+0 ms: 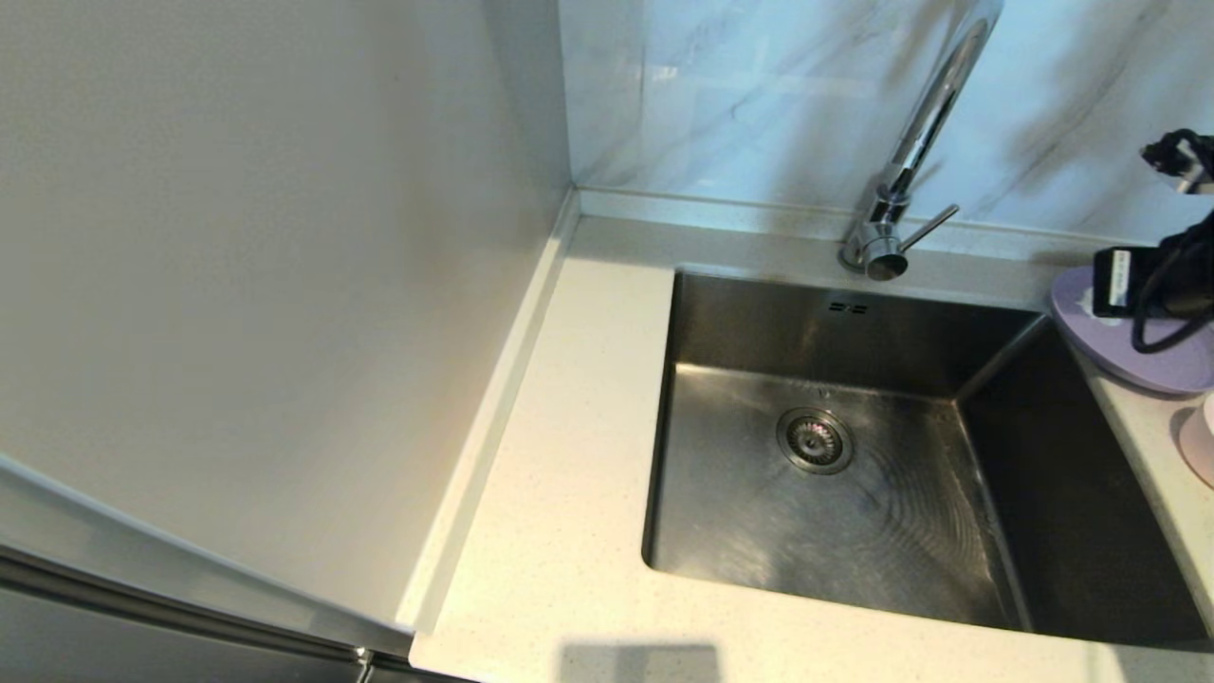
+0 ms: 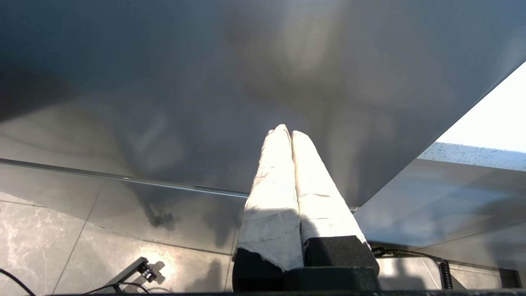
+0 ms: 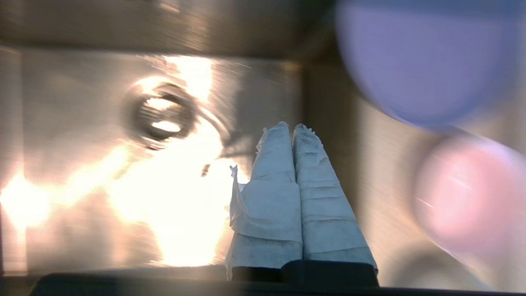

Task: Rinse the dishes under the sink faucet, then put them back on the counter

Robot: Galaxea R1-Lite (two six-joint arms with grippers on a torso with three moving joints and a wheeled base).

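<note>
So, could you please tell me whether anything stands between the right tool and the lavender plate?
Nothing visible does. The shut right tool hangs over the square stainless-steel sink, and the round shallow lavender plate lies on the off-white speckled counter beside it; only the arm's own black housing and cable cross above the plate.

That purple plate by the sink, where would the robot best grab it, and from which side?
Probably by its rim on the sink side. The lavender plate lies flat on the counter with its edge jutting over the sink, so one finger could slip underneath there. The right gripper, now shut and empty, would need to open first. This is a judgement only.
</note>
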